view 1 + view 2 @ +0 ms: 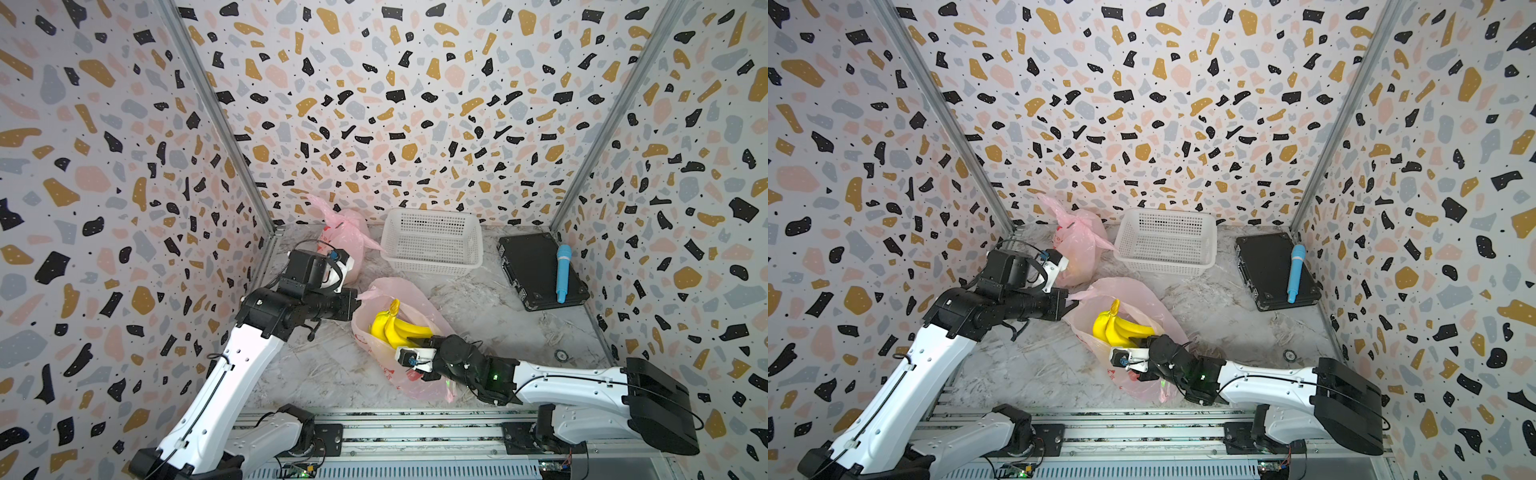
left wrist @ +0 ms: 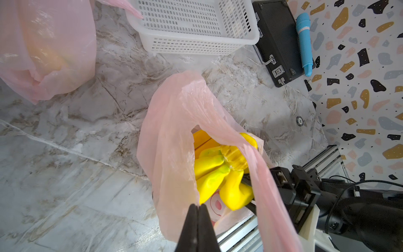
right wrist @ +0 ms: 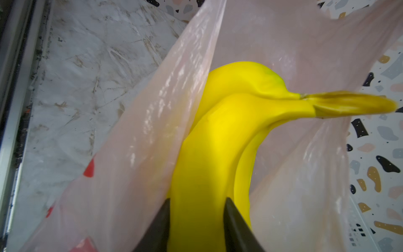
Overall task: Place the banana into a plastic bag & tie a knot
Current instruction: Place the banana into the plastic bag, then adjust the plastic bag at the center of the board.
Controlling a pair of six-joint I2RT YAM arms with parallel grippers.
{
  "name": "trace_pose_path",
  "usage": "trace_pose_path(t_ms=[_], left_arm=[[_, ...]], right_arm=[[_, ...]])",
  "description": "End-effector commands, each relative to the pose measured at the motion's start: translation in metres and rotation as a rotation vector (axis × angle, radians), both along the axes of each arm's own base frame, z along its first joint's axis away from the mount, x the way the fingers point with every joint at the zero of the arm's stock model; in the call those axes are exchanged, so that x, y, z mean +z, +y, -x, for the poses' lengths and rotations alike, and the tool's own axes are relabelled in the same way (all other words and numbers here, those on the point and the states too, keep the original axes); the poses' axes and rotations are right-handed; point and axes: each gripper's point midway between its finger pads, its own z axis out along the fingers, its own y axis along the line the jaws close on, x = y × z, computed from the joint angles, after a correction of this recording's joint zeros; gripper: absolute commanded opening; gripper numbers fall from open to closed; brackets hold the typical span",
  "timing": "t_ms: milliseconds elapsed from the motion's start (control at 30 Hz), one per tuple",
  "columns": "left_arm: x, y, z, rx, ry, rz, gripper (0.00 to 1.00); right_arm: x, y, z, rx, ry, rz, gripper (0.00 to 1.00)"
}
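Observation:
A bunch of yellow bananas (image 1: 395,326) (image 1: 1117,328) lies inside the open pink plastic bag (image 1: 415,386) on the marble tabletop, stem poking out of the mouth. My left gripper (image 1: 358,296) (image 2: 198,205) is shut on the rim of the bag (image 2: 174,131) and holds the mouth up. My right gripper (image 1: 415,341) (image 3: 197,201) reaches into the bag from the right. It is open, one finger on each side of a banana (image 3: 218,141). The bag film (image 3: 141,141) drapes round it.
A tied pink bag (image 1: 347,237) sits at the back left beside a white mesh basket (image 1: 432,243). A black case (image 1: 536,270) with a blue microphone (image 1: 563,272) on it lies at the back right. Metal rails (image 1: 395,432) run along the front edge.

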Motion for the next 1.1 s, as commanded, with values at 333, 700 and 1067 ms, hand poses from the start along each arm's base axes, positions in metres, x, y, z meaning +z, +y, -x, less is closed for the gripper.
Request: trace_pose_path(t_ms=[333, 700, 1067], left_arm=[[0.002, 0.023, -0.039, 0.122, -0.099, -0.131, 0.0], [-0.012, 0.023, -0.061, 0.13, -0.067, -0.163, 0.0], [-0.018, 0.027, -0.059, 0.135, -0.052, -0.17, 0.0]], right_arm=[[0.121, -0.007, 0.032, 0.029, 0.344, -0.213, 0.9], [0.144, -0.077, 0.034, -0.109, 0.42, -0.384, 1.0], [0.092, -0.078, 0.005, -0.222, 0.245, -0.317, 1.0]])
